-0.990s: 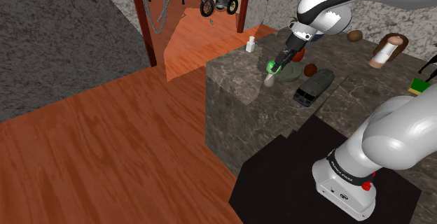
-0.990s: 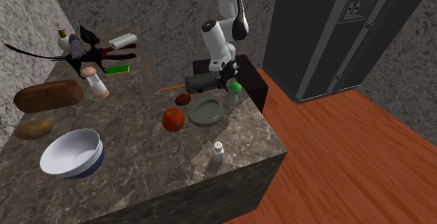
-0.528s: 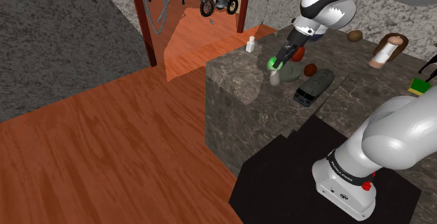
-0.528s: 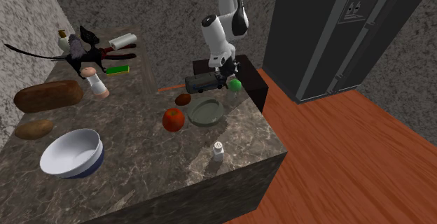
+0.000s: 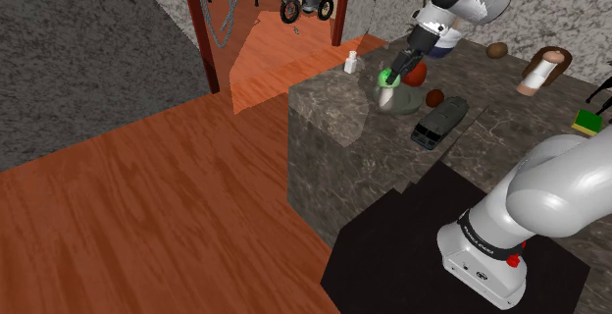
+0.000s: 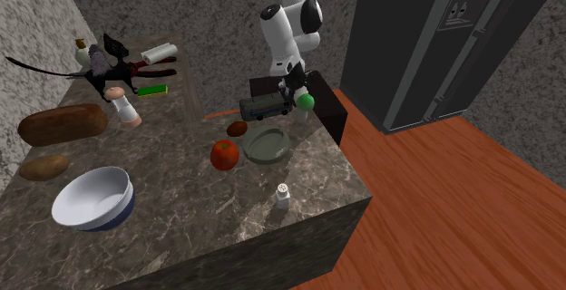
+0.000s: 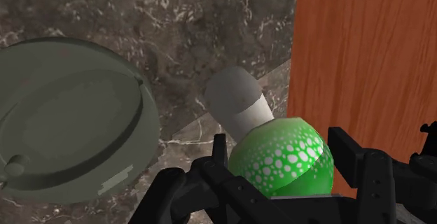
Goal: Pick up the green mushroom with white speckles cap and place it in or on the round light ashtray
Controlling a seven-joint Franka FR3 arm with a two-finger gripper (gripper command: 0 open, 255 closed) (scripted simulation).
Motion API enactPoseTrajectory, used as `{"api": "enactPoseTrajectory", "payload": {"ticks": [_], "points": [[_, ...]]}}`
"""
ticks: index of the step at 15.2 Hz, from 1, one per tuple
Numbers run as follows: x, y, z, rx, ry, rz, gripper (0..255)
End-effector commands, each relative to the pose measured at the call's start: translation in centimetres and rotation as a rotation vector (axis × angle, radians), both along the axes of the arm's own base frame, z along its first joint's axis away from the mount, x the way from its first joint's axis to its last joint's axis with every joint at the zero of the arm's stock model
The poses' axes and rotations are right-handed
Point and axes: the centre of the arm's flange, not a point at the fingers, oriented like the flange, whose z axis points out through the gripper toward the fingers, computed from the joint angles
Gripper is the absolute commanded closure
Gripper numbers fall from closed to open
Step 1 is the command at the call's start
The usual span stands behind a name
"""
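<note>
Tool (image 7: 283, 165), one: closed on the green mushroom (image 7: 276, 149), fingers (image 7: 219, 156) against either side of its white-speckled cap.
You will find the mushroom tilted, its pale stem slanting toward the dark marbled worktop (image 7: 175, 19) near the edge that borders the wooden floor (image 7: 364, 47). The round grey-green ashtray (image 7: 70, 110) lies on the worktop just beside it, apart from the stem; a red fruit (image 6: 224, 154) sits just beside the ashtray, at the second exterior view's left.

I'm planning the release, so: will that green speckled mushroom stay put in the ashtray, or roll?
It probably rolls: the mushroom has a rounded cap and a narrow stem, and the gripper holds it tilted. It looks stiff, undeformed in the grip. The ashtray has a raised rim that should likely contain it only if it is released inside.
</note>
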Motion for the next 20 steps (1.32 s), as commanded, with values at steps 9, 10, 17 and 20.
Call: {"api": "enactPoseTrajectory", "payload": {"ticks": [9, 10, 17, 20], "points": [[0.8, -3.8, 4.5, 0.000, 0.000, 0.000, 255], [1.1, -5.1, 4.8, 0.000, 0.000, 0.000, 255], [3.0, -13.9, 6.8, 0.000, 0.000, 0.000, 255], [3.6, -16.8, 7.4, 0.000, 0.000, 0.000, 255]]}}
